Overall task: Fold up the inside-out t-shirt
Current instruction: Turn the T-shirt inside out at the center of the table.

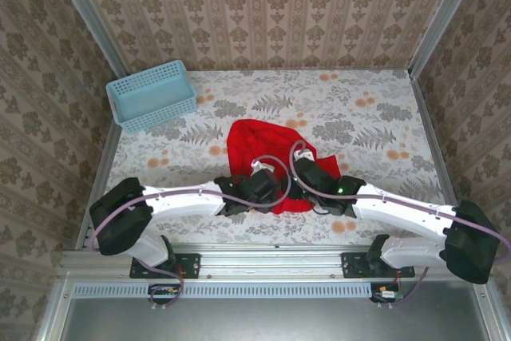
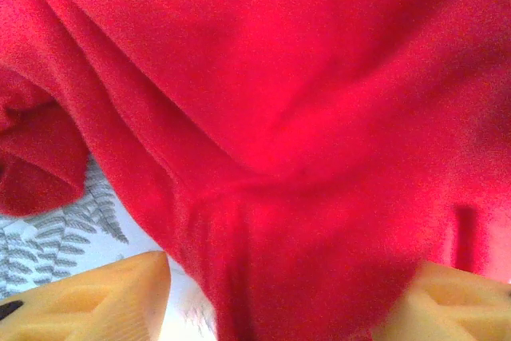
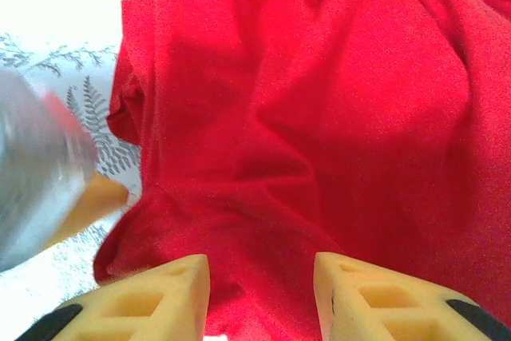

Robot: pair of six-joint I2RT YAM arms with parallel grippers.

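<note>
inside-out t-shirt [image 1: 254,143], crumpled, near edge hidden beneath left gripper [image 2: 279,309] and right gripper [image 3: 260,293]

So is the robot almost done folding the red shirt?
Not yet. Nothing looks folded: the t-shirt lies in a crumpled heap on the table. Right now the left gripper is open over its cloth, and the right gripper has cloth between its fingers; whether it pinches is unclear. Spreading it flat and all the folds remain.
</note>
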